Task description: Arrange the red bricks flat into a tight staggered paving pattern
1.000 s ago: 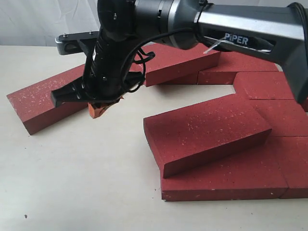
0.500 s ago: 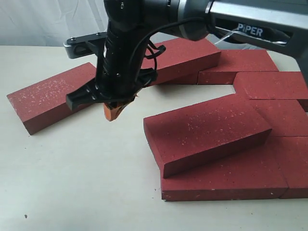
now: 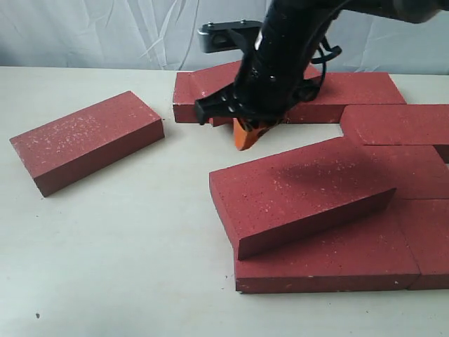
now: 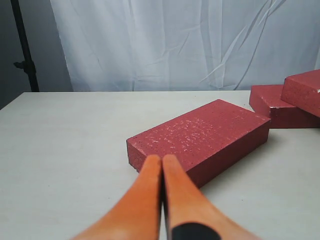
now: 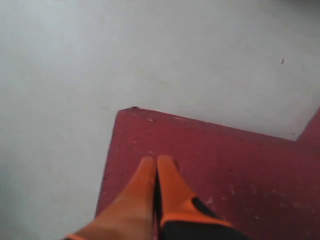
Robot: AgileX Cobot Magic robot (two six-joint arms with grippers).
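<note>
Several red bricks lie on the pale table (image 3: 126, 239). One lone brick (image 3: 84, 140) (image 4: 200, 137) sits apart at the left. A tilted brick (image 3: 302, 193) leans on flat bricks (image 3: 330, 263) at the right. More bricks (image 3: 354, 91) lie along the back. My right gripper (image 3: 247, 138) (image 5: 157, 160) hangs shut and empty between the back bricks and the tilted brick; its wrist view shows a brick corner (image 5: 210, 150) beneath the tips. My left gripper (image 4: 161, 159) is shut and empty, high above the table and well short of the lone brick; it is out of the exterior view.
A white curtain (image 3: 105, 31) backs the table. A black stand (image 4: 22, 47) rises beyond the table's corner in the left wrist view. Bare tabletop lies between the lone brick and the tilted brick.
My right arm has swung from above the lone left brick rightward and back, now hanging by the back bricks. Its fingers stayed shut. No brick has moved.
</note>
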